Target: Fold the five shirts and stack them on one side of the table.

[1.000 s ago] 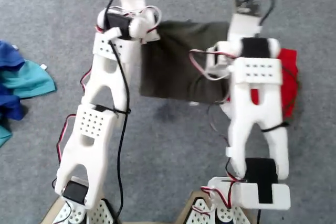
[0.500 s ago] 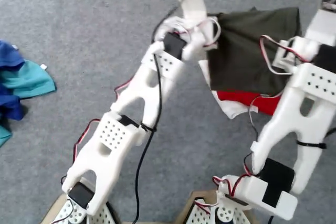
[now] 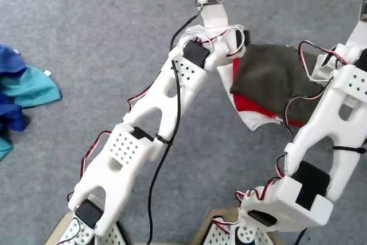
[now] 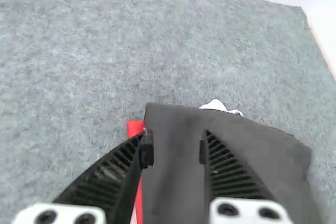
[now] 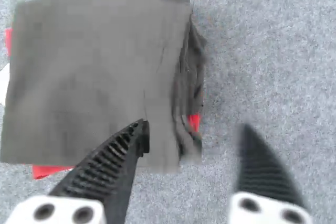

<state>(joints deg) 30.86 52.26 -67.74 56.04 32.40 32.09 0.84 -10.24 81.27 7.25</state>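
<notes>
Folded dark shirt [image 3: 275, 78] lies atop the red shirt [image 3: 252, 108] on the worktop [image 3: 86, 38]. Left gripper [image 4: 174, 142] and right gripper [image 5: 192, 126]: fingers apart, over it. If I retract carelessly, a finger may snag and unfold it.

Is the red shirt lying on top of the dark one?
No, the dark shirt lies on top, and the red shirt peeks out from beneath it.

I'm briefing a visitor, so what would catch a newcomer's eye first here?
A folded dark grey shirt lying on a red shirt at the far right of the table draws the eye first. The left tool and right tool hang open over it. A loose heap of blue and teal shirts sits at the left edge.
</notes>
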